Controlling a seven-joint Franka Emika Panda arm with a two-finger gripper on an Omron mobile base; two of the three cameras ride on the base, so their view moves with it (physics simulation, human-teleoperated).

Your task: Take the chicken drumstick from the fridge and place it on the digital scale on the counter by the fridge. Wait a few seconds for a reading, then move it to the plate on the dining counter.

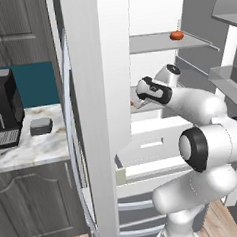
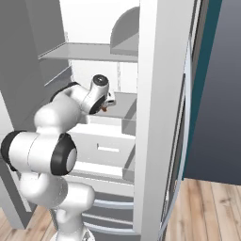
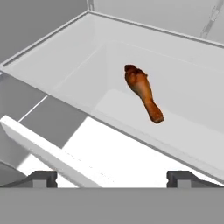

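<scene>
The orange-brown chicken drumstick [image 3: 142,89] lies on a white fridge shelf [image 3: 183,78], thick end away from me and thin bone end nearer. My gripper [image 3: 113,179] is open, short of the drumstick with nothing between its fingertips [image 3: 43,178]. In the left base view the gripper [image 1: 134,98] reaches into the open fridge [image 1: 157,138] at middle-shelf height, and a sliver of the drumstick [image 1: 132,103] shows beside it. The right base view has the gripper [image 2: 107,104] over the same shelf. The grey digital scale [image 1: 41,126] sits on the marble counter [image 1: 27,149] left of the fridge.
The open left fridge door [image 1: 98,117] stands between the arm and the counter. A black coffee machine [image 1: 2,108] stands beside the scale. A round red fruit [image 1: 176,35] rests on the upper shelf. White drawers [image 2: 106,146] sit below the drumstick's shelf.
</scene>
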